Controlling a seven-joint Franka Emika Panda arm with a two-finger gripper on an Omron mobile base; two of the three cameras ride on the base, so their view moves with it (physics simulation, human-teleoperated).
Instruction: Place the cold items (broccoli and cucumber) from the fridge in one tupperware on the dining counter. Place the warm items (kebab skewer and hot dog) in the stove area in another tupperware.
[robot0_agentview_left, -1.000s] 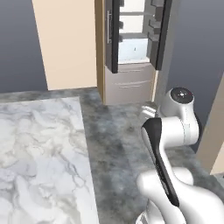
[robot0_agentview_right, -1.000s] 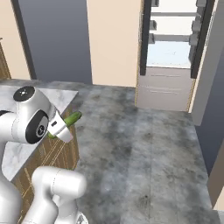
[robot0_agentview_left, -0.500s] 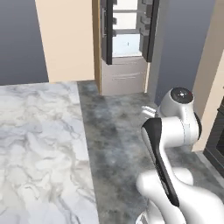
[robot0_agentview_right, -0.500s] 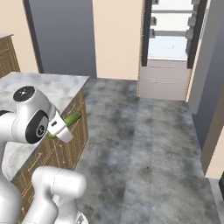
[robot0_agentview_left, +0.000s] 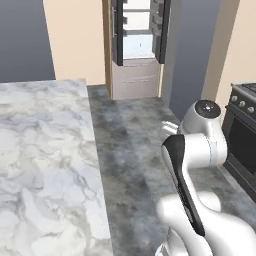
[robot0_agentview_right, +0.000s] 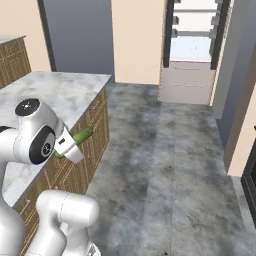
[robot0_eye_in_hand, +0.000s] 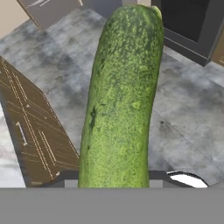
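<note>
A long green cucumber (robot0_eye_in_hand: 120, 100) runs up the middle of the hand view, its lower end clamped between the dark fingertips (robot0_eye_in_hand: 158, 175). In the right base view the cucumber (robot0_agentview_right: 82, 136) sticks out to the right of my gripper (robot0_agentview_right: 70, 144), which is shut on it. It hangs over the floor beside the corner of the marble dining counter (robot0_agentview_right: 55, 95). In the left base view the counter (robot0_agentview_left: 45, 150) spreads across the left half. The fridge (robot0_agentview_left: 137, 45) stands at the far wall with its doors open, as the right base view of the fridge (robot0_agentview_right: 192, 45) also shows.
A dark stove (robot0_agentview_left: 242, 125) stands at the right edge of the left base view. Wooden cabinet fronts (robot0_agentview_right: 75, 165) line the counter's side facing the arm. Grey stone floor (robot0_agentview_right: 160, 165) stretches between the counter and the fridge.
Both base views have shifted as the base moved: the fridge slid across the picture and the stove came into sight on the right. The cucumber stays in the same grip.
</note>
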